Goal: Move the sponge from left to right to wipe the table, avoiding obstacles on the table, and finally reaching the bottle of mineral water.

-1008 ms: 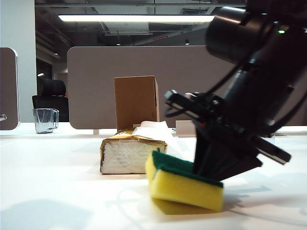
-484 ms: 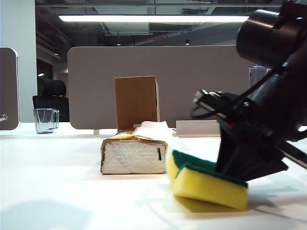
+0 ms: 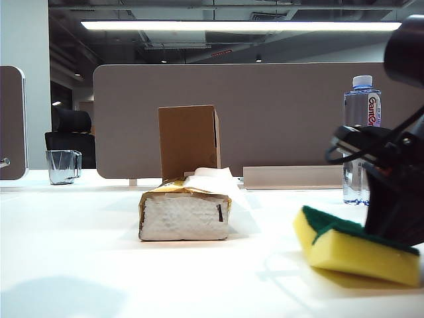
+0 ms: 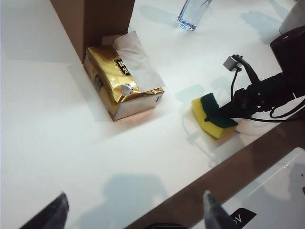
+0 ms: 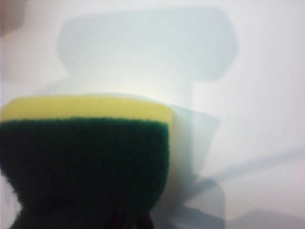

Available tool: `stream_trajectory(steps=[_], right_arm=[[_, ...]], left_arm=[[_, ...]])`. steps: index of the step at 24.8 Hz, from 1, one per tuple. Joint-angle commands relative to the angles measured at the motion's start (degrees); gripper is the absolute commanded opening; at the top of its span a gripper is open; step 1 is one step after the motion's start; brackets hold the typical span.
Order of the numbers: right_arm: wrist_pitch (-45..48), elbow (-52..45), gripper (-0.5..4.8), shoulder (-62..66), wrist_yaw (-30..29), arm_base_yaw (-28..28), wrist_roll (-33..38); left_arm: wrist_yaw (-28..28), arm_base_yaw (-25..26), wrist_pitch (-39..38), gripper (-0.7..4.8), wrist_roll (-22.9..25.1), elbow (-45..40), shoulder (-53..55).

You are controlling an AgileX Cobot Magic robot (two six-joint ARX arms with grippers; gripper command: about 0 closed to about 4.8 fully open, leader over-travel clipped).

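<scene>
The rectangular yellow foam sponge with the dark green scouring top point(image 3: 354, 248) is held clamped by the right gripper point(image 4: 220, 113), whose jaws are pressed together into the green layer. It is tilted: one lower edge rests on the broad white table point(image 3: 99, 265) while the other end is lifted. It lies near the table's front edge, well to the right of the gold-edged soft pack of white tissues point(image 3: 185, 211) and the upright brown cardboard box point(image 3: 189, 141), so both obstacles appear to be cleared.

The tall clear plastic bottle of mineral water with a white cap point(image 3: 362, 139) stands further back, toward the far edge. A knock is the main risk: the bottle looks light and narrow at the waist, and it could be toppled by a fast approach or a swinging wrist cable. Contact with the table could also be lost through the tilt, leaving a strip unwiped, and the shallow pinch could be slipped by the sponge. The left gripper point(image 4: 133, 212) hangs above the table's front edge, fingers wide apart and empty.
</scene>
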Motion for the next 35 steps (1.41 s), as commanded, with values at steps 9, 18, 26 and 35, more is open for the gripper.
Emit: stream_trajectory(steps=[9, 18, 26, 35], right_arm=[[-14.27, -1.49, -0.07, -4.70, 7.13, -12.15, -9.22], [-14.71, -1.44, -0.07, -5.42, 7.10, -20.26, -9.60], [-15.26, -1.40, -0.07, -5.42, 8.59, -22.95, -10.16], [-14.95, -1.38, -0.07, -5.42, 10.16, -23.63, -10.21]], left_arm=[[-0.02, 0.04, 2.03, 3.67, -1.14, 0.37, 0.00], [-0.02, 0.04, 2.05, 3.67, -1.11, 0.37, 0.00], [-0.02, 0.04, 2.08, 3.67, -1.11, 0.37, 0.00], [0.02, 0.04, 3.52, 3.67, -1.14, 0.37, 0.00]])
